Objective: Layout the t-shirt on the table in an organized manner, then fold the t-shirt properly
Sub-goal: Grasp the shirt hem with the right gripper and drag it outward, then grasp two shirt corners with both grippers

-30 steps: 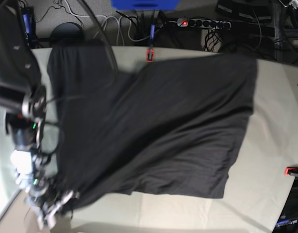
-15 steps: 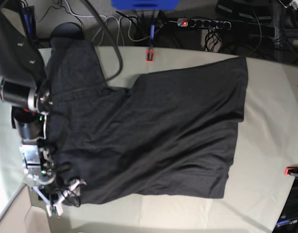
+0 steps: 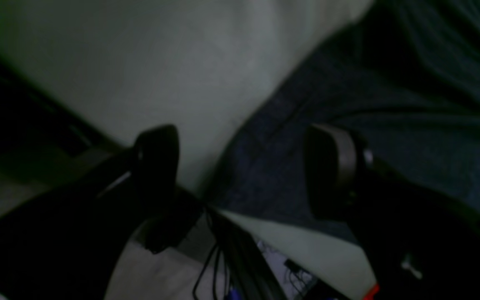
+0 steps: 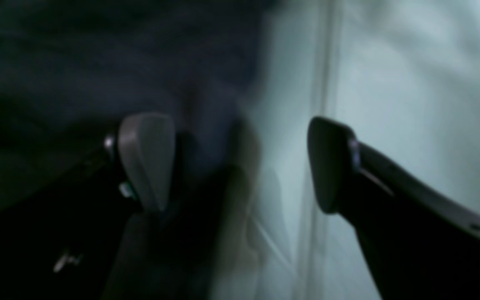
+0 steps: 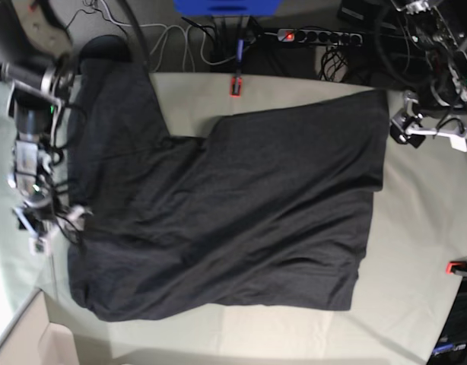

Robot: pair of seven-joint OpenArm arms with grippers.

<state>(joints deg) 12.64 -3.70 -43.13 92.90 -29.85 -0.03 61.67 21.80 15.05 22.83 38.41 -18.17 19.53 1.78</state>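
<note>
No legible text, label, brand, number or sign appears in any view. The t-shirt (image 5: 233,213) shows only plain dark fabric. The table (image 5: 424,228) surface bears no markings. Both wrist views are too dark and blurred to resolve any lettering.

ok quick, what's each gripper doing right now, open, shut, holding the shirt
Left gripper: open, holding nothing, above the t-shirt's edge.
Right gripper: open, holding nothing, over the shirt's edge and the table.
</note>
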